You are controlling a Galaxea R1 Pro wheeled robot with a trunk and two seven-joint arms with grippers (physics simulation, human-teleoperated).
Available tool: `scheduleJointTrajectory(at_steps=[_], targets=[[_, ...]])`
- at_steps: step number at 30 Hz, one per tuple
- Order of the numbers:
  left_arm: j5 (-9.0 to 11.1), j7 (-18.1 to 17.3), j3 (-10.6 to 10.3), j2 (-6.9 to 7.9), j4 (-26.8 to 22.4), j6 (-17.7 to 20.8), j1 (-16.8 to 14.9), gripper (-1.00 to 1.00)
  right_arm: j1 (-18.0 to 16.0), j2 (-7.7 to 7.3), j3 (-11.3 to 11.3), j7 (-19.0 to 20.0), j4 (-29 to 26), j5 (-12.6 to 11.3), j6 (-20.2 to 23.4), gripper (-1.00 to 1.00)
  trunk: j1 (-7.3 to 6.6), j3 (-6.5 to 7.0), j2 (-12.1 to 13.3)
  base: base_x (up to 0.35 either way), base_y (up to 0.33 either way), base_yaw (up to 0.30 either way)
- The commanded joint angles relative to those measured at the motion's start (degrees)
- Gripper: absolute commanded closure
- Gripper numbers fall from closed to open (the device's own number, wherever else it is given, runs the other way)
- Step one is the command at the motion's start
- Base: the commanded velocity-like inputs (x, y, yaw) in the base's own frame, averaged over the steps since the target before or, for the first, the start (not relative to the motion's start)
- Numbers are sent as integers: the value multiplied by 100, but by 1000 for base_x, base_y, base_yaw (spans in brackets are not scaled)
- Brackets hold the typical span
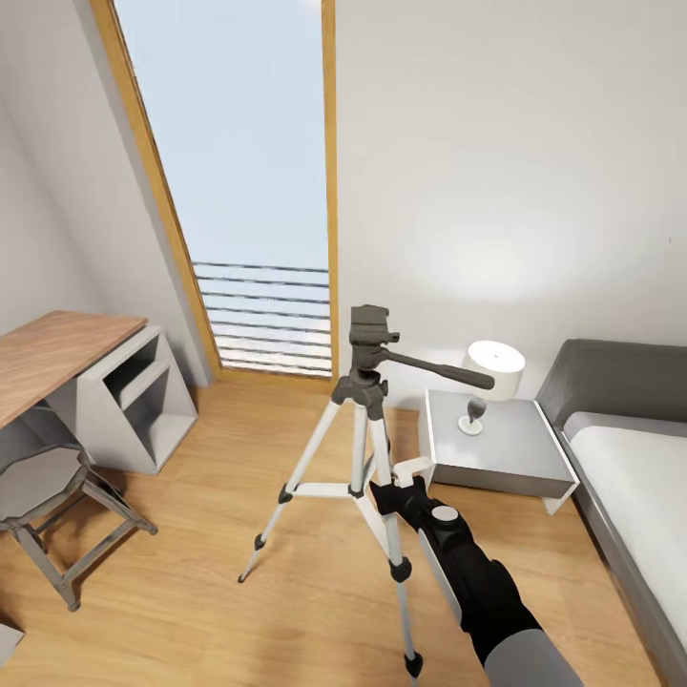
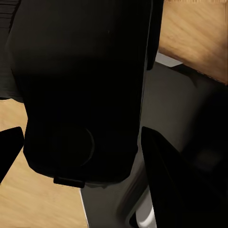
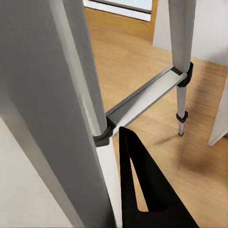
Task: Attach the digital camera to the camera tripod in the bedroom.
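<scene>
Bedroom, head view, left to right: wooden surface [image 1: 48, 358] against the left wall, a grey stool [image 1: 52, 506] tucked beside it on the wood floor [image 1: 200, 611], a white angled shelf unit [image 1: 134, 401] at its end, then a tall wood-framed window [image 1: 253, 181]. Camera tripod [image 1: 358, 448] stands upright mid-floor, three silver legs spread, dark head on top with its pan handle pointing toward the bedside. Right of it a white nightstand [image 1: 496, 453] carrying a small lamp [image 1: 491, 377], then the grey bed [image 1: 630, 477]. Right arm reaches in from below; right pincer [image 1: 389, 496] sits at the tripod's near leg, at brace height. Right wrist view: one dark fingertip [image 3: 142, 190] just beside a silver leg and brace; cannot tell whether that pincer is spread or gripping. Left wrist view: left pincer [image 2: 78, 147] pinching the camera [image 2: 80, 85], a black body between the dark fingertips, floor below.
</scene>
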Motion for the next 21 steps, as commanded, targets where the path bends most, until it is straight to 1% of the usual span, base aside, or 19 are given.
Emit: scheduleJointTrajectory(at_steps=[1,4,6,7,8,9,10,11,12,13,14,15,16,17,18,19,20,21], targets=[[28,-5,-54,7,-20,-15,-3,100,-4,1,-13,20,-9,54,30,100,3,-11,-11,0,0,0],[13,3,-58,72,-130,-7,-6,100,-4,-5,-15,19,-2,54,43,100,3,-11,-11,0,0,0],[8,4,-59,265,-556,91,-13,100,-4,-5,-13,19,-2,54,41,100,3,-11,-11,0,0,0],[8,4,-59,392,-888,240,-19,100,-4,-6,-14,17,-2,54,37,100,3,-11,-11,0,0,0],[9,4,-57,463,-1082,364,-25,100,-4,-7,-15,14,-1,54,34,100,3,-11,-11,0,0,0],[9,4,-55,616,-1536,735,-29,100,-4,-7,-17,10,2,54,29,100,3,-11,-11,0,0,0],[9,4,-54,693,-1794,980,-31,100,-4,-7,-18,8,5,54,28,100,3,-11,-11,0,0,0],[9,4,-47,839,-2369,1554,-34,100,-4,-9,-19,6,10,54,25,100,3,-11,-11,0,0,0],[10,9,-43,909,-2684,1865,-34,100,-4,-13,-17,5,13,56,24,100,3,-11,-11,0,0,0],[10,51,-26,1043,-3350,2484,-36,100,-4,-20,-17,5,19,57,23,100,3,-11,-11,0,0,0],[8,94,-4,1107,-3700,2786,-36,100,-4,-23,-16,6,24,59,23,100,3,-11,-11,0,0,0],[5,242,73,1206,-4402,3349,-38,100,-4,-27,-14,11,36,60,22,100,3,-11,-11,0,0,0],[3,349,129,1239,-4735,3605,-40,100,-4,-29,-14,13,41,61,22,100,3,-11,-11,0,0,0],[4,625,275,1287,-5325,4072,-54,100,-4,-32,-13,17,52,60,22,100,3,-11,-11,0,0,0],[11,785,363,1304,-5571,4275,-73,100,-4,-35,-14,17,54,59,22,100,3,-11,-11,0,0,0],[35,1278,656,1338,-6141,4797,-288,100,-4,-39,-13,22,62,57,23,100,3,-11,-11,0,0,0],[60,1538,835,1347,-6393,5080,-543,100,-4,-40,-13,24,63,56,25,100,3,-11,-11,0,0,0],[132,1864,1121,1346,-6714,5715,-1307,100,-4,-42,-12,27,68,53,28,100,3,-11,-11,0,0,0]])
